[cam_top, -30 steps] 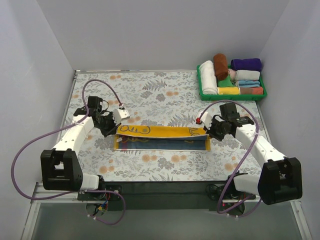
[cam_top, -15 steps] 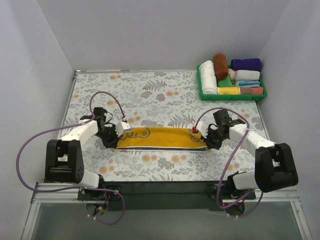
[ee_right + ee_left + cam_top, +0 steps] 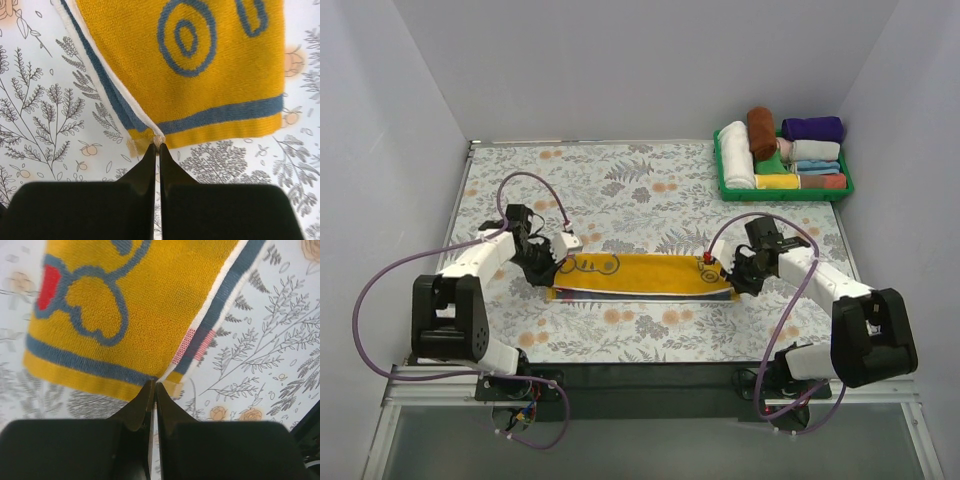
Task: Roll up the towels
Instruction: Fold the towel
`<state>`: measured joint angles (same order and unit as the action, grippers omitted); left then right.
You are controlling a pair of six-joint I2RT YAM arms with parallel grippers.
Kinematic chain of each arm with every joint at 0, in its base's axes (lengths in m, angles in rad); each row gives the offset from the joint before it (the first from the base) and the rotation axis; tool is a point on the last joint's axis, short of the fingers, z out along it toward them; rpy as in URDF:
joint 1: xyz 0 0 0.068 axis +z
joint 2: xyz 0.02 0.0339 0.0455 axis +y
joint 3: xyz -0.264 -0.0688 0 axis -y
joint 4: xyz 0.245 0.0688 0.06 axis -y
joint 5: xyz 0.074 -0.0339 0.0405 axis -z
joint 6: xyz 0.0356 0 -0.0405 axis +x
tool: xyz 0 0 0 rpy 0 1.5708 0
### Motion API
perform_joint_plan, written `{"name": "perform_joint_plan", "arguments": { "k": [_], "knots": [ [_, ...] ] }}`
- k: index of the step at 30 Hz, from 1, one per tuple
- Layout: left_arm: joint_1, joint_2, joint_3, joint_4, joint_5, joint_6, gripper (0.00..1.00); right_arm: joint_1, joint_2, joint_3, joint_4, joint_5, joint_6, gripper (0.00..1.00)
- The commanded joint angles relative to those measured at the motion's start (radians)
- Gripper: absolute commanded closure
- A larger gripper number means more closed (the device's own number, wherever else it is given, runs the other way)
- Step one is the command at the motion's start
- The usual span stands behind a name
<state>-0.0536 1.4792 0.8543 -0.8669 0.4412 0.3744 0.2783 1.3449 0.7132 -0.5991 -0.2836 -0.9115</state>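
Gripping the yellow towel point(image 3: 640, 273) at both ends: with the left end effector point(image 3: 153, 386) clenched on one corner, with the right end effector point(image 3: 156, 145) clenched on the other. Stretched as a long folded strip, flat across the bench point(image 3: 620, 190) between the arms.
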Motion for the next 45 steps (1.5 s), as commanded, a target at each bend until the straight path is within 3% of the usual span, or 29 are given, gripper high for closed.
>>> {"name": "perform_joint_plan", "arguments": {
  "k": [1,9,27,28,29,32,35,38,42,45],
  "knots": [
    [0.008,-0.043,0.126,-0.053,0.025,0.003,1.0,0.004,-0.068,0.08,-0.013,0.02,0.006,0.99],
    [0.028,-0.089,0.213,-0.162,0.033,0.049,1.0,0.005,-0.153,0.075,-0.064,0.037,-0.039,0.99],
    [0.028,-0.011,-0.027,-0.027,0.04,0.061,1.0,0.007,0.008,0.043,-0.005,0.023,-0.018,0.97],
    [0.028,-0.005,-0.02,-0.033,0.044,0.063,0.94,0.007,0.007,0.04,-0.008,0.024,-0.018,0.91],
    [0.028,0.001,-0.014,-0.041,0.05,0.069,0.84,0.007,0.005,0.04,-0.016,0.026,-0.02,0.73],
    [0.028,-0.051,0.029,-0.095,0.108,0.084,0.64,0.009,-0.03,0.077,-0.062,0.023,-0.015,0.47],
    [0.029,-0.094,0.112,-0.161,0.168,0.077,0.57,0.007,-0.082,0.153,-0.122,-0.005,-0.001,0.42],
    [0.028,-0.106,0.187,-0.195,0.212,0.051,0.57,0.007,-0.104,0.215,-0.163,-0.038,0.031,0.43],
    [0.028,-0.108,0.219,-0.05,0.209,-0.13,0.58,0.007,0.003,0.311,-0.169,-0.08,0.111,0.5],
    [0.028,-0.068,0.218,0.082,0.145,-0.242,0.65,0.018,0.109,0.37,-0.162,-0.086,0.203,0.58]
  ]
}}
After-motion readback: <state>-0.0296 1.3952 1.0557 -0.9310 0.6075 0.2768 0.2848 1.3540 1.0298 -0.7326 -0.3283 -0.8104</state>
